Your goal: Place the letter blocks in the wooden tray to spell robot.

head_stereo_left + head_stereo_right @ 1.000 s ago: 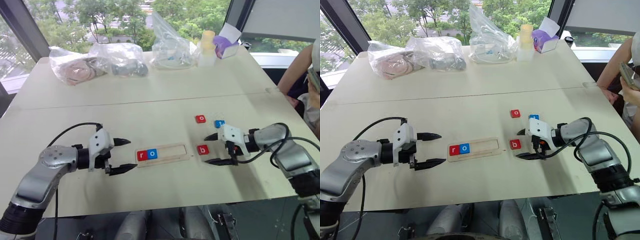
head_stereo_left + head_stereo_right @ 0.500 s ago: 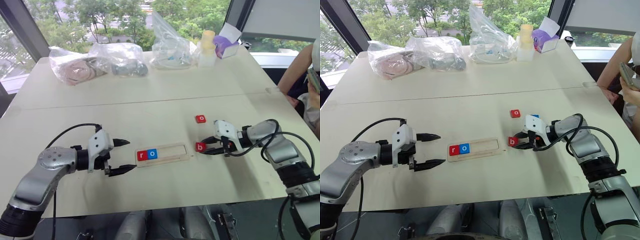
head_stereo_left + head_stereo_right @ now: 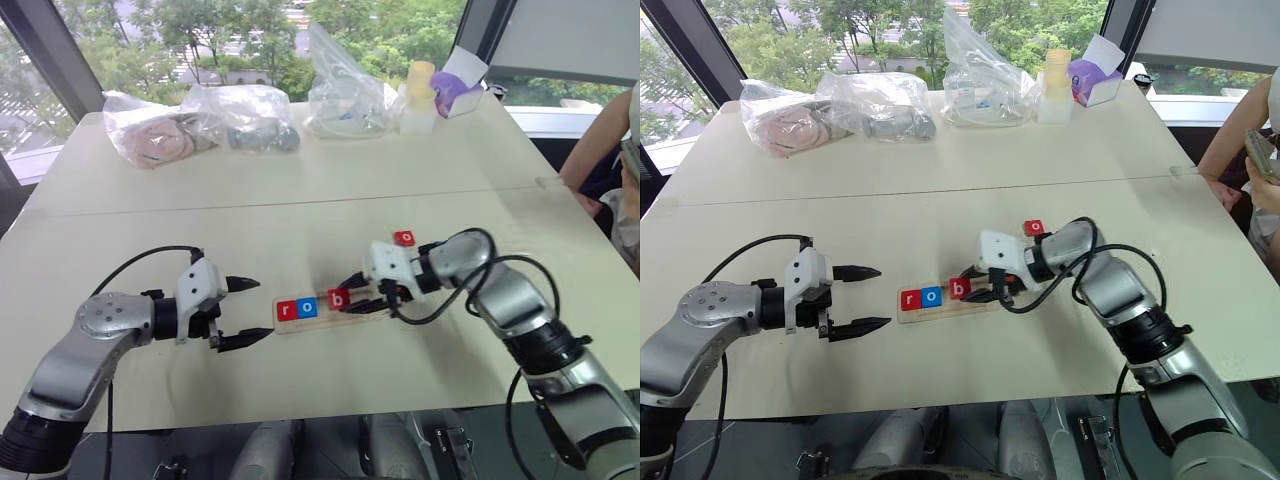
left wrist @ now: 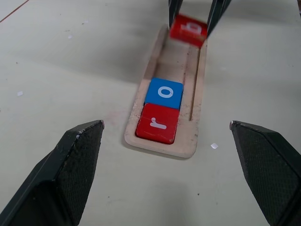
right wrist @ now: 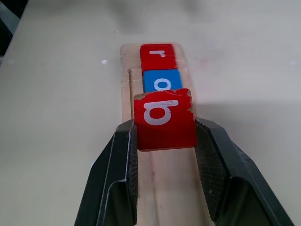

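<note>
**Ana:** Nearest on the surface [image 3: 300, 390], the left hand [image 3: 243, 312] hovers wide open and empty, just beside the end of the wooden tray [image 3: 362, 310].

**Ben:** And the tray itself?

**Ana:** Red r [image 4: 156, 123] and blue o [image 4: 164, 92] sit at that end. The right hand [image 5: 165, 141] is clamped on the red b [image 5: 163, 117], held tilted over the slot behind the o.

**Ben:** The risk?

**Ana:** Released tilted, it could catch the rim or land on the o. Farther off, another red block [image 3: 404, 238] waits.
</note>
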Controlling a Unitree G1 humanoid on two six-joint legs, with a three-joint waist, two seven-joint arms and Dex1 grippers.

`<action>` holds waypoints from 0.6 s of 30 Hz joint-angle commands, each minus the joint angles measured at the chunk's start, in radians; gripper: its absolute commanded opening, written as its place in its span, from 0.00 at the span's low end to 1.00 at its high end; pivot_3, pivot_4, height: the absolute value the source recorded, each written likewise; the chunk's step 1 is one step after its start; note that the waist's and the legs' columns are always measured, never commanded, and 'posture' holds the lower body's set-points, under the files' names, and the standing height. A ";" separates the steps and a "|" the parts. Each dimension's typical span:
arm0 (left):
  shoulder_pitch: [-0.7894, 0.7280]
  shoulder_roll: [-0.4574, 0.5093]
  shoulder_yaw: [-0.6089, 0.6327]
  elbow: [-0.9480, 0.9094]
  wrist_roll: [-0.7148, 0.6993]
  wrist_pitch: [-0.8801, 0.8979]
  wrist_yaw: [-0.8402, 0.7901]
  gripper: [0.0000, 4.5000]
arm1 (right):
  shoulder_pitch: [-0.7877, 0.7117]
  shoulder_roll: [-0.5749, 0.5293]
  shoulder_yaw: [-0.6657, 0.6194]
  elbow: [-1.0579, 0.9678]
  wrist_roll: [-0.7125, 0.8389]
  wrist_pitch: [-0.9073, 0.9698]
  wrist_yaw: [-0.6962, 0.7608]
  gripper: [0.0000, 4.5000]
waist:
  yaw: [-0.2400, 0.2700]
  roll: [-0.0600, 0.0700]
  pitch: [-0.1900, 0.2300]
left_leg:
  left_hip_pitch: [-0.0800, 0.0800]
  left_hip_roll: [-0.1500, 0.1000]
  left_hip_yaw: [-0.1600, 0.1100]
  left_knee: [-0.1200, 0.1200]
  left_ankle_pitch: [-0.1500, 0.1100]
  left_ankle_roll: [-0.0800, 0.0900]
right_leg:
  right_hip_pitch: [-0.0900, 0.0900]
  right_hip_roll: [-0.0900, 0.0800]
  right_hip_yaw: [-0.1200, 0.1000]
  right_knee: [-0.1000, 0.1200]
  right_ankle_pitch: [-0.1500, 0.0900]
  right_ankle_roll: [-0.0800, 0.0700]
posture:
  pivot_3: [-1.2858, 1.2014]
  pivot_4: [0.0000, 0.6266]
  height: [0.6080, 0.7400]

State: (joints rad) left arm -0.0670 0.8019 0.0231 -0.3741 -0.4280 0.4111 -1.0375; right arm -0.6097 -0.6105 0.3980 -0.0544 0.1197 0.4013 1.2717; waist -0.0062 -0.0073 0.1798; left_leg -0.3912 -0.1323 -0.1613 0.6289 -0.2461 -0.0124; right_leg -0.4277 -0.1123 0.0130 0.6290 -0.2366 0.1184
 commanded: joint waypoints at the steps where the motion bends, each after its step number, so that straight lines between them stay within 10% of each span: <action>1: 0.021 0.003 0.024 -0.060 -0.020 0.004 0.013 1.00 | -0.042 0.032 0.030 0.016 -0.020 0.008 -0.009 0.25 | -0.004 0.000 0.000 | 0.000 0.000 0.000 0.000 0.000 0.000 | 0.000 0.000 0.000 0.000 0.000 0.000 | 0.52 0.24 1.00; 18: 0.039 0.005 0.025 -0.093 -0.029 0.021 0.047 1.00 | -0.063 0.085 0.059 0.091 -0.067 -0.009 -0.032 0.25 | -0.005 0.000 0.000 | 0.000 0.000 0.000 0.000 0.000 0.000 | -0.001 0.001 0.000 0.001 0.000 0.000 | 0.52 0.24 1.00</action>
State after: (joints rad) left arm -0.0153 0.8016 0.0245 -0.4360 -0.4454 0.4304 -0.9963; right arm -0.6507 -0.5348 0.4625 0.0497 0.0513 0.4047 1.2389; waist -0.0112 -0.0073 0.1797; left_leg -0.3911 -0.1319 -0.1613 0.6287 -0.2459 -0.0128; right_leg -0.4284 -0.1118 0.0131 0.6297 -0.2363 0.1180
